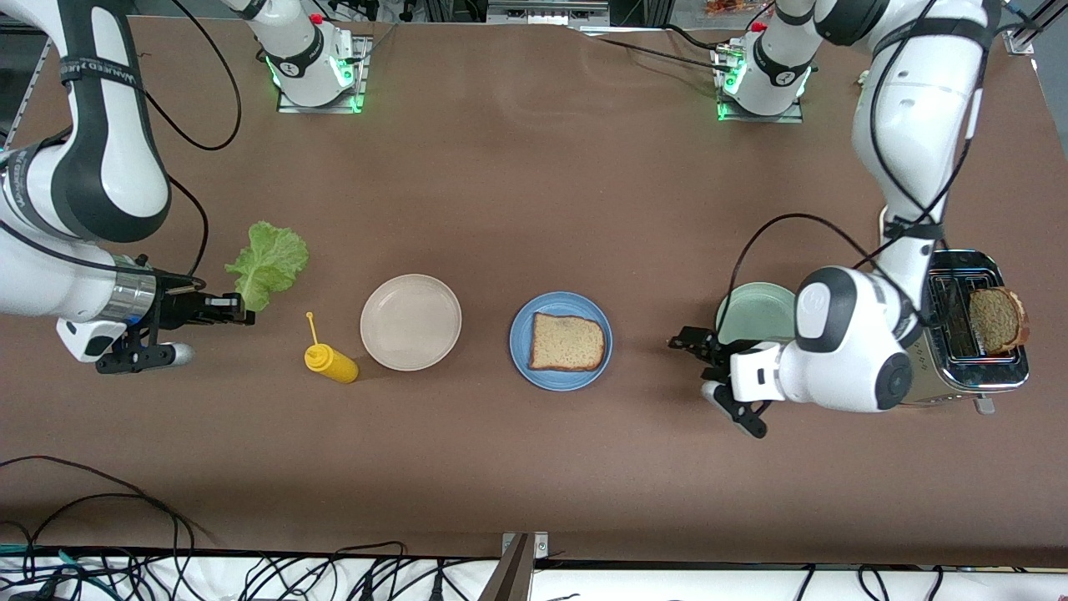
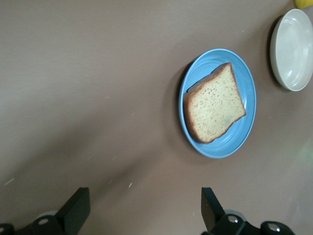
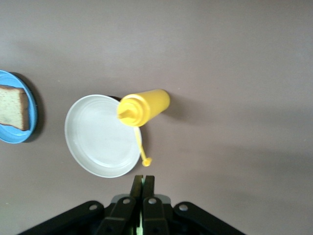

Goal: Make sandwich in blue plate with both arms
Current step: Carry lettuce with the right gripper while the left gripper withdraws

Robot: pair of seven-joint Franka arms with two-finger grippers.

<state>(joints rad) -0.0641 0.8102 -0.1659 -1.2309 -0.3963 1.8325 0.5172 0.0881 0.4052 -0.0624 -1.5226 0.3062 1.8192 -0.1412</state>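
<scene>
One brown bread slice (image 1: 567, 342) lies flat on the blue plate (image 1: 521, 351) at the table's middle. My left gripper (image 1: 697, 346) hangs open and empty over bare table between that plate and a mint plate. Its wrist view shows the slice (image 2: 214, 104) on the blue plate (image 2: 239, 133), apart from the black fingertips (image 2: 78, 205). A second slice (image 1: 997, 320) stands in the toaster (image 1: 959, 371). The lettuce leaf (image 1: 269, 263) lies toward the right arm's end. My right gripper (image 1: 244, 315) is shut on its lower edge, and a green sliver shows between the fingers (image 3: 137, 183).
A yellow squeeze bottle (image 1: 331, 363) stands upright beside a cream plate (image 1: 410, 321), between the lettuce and the blue plate. The mint plate (image 1: 755, 313) sits next to the toaster, partly under the left arm. Cables run along the table's near edge.
</scene>
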